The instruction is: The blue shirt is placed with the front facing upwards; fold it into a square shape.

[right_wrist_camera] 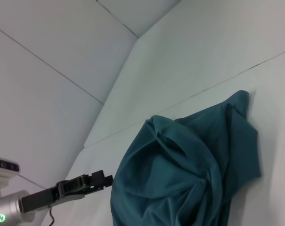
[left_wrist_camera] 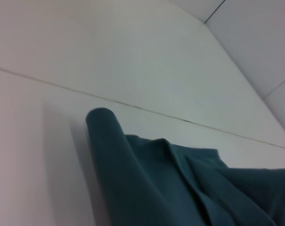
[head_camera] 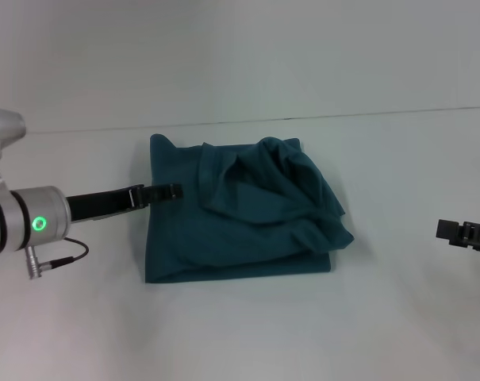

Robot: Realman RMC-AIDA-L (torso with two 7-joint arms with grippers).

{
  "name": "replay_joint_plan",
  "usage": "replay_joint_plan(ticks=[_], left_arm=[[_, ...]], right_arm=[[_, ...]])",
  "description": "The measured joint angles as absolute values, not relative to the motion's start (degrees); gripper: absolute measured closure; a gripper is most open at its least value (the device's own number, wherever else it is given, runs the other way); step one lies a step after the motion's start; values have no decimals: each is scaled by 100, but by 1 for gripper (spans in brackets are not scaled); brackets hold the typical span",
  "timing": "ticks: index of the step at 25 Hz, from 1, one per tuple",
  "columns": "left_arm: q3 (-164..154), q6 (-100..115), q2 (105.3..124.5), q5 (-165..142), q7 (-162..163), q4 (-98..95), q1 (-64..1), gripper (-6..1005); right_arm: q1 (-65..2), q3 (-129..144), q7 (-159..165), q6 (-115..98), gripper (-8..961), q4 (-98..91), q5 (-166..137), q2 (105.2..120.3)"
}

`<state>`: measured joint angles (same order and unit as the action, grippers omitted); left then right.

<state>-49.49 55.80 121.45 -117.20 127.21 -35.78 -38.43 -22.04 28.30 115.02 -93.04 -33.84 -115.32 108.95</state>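
Left hand [head_camera: 173, 191], at nine o'clock, hovers over the blue shirt [head_camera: 240, 222]; its grip is unclear. Rumpled three-o'clock folds may skew the square.

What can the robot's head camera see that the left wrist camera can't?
Only the head view shows both arms: the left gripper reaching over the left edge of the blue shirt, and the right gripper parked far off to the right. It also shows the shirt's whole outline, a rough rectangle with a bunched heap on its right half.

Only the left wrist view shows one rounded corner of the shirt from close up and low down.

Both show the shirt lying on the white table and the dark seam line behind it.
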Motion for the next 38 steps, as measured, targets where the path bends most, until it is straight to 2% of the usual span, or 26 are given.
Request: replay_joint_plan(ticks=[9, 18, 24, 29, 38], left_arm=[[-5317, 5023, 12185, -11725, 12707, -3370, -4013, 60], [-5399, 5276, 12367, -11699, 12715, -3436, -4206, 60], [-5295, 5335, 12285, -11714, 13087, -3897, -3910, 61], [-5075, 6021, 12368, -11626, 13595, -4517, -3618, 61], [-5030, 6888, 12378, -11468, 14809, -4055, -3703, 61]], right_arm=[[-2182, 2806, 11496, -9298, 71, -3379, -11531, 10890], [-2197, 2823, 11495, -9299, 71, -3360, -11531, 10889], [-2197, 2809, 11496, -9299, 70, -3356, -11531, 10889], [-2197, 2805, 11496, -9293, 69, -3349, -11531, 10897], [-2197, 2803, 11506, -9289, 69, -3349, -11531, 10898]])
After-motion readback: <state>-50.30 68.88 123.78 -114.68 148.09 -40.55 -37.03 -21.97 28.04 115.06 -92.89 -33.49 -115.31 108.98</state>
